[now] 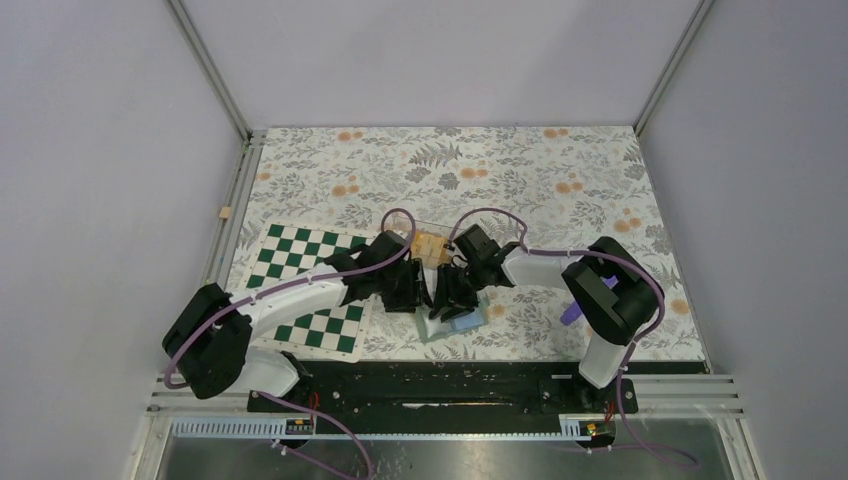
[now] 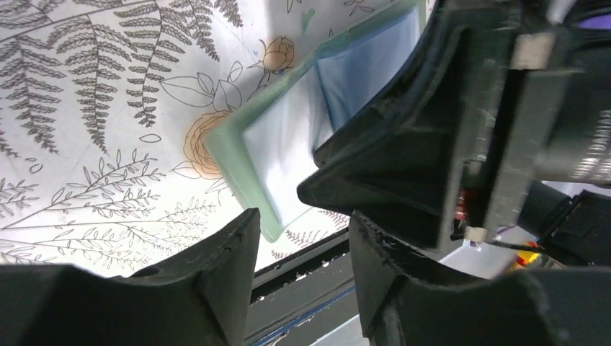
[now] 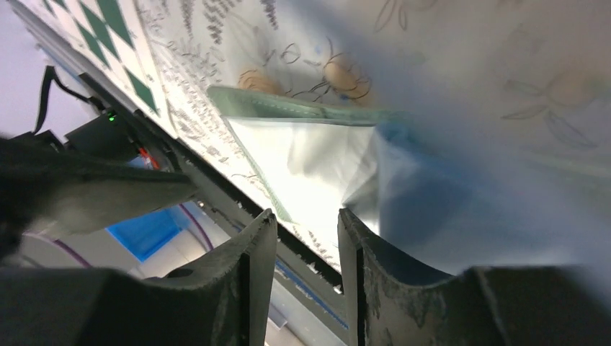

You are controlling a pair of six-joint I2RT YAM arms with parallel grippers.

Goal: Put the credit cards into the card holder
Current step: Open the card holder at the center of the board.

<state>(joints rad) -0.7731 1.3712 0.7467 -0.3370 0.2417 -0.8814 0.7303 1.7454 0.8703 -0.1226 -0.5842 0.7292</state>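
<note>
Orange cards — pale-green holder flat

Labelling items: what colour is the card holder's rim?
Pale green card holder; clearest in left wrist view.

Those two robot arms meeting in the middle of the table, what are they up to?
The left pincer and the right pincer hang close together just above a pale green card holder with clear pockets, near the front edge of the table. Both have their jaws apart, with no card visible in either. The orange-yellow credit cards lie on the table just beyond them, not yet picked up.
</note>
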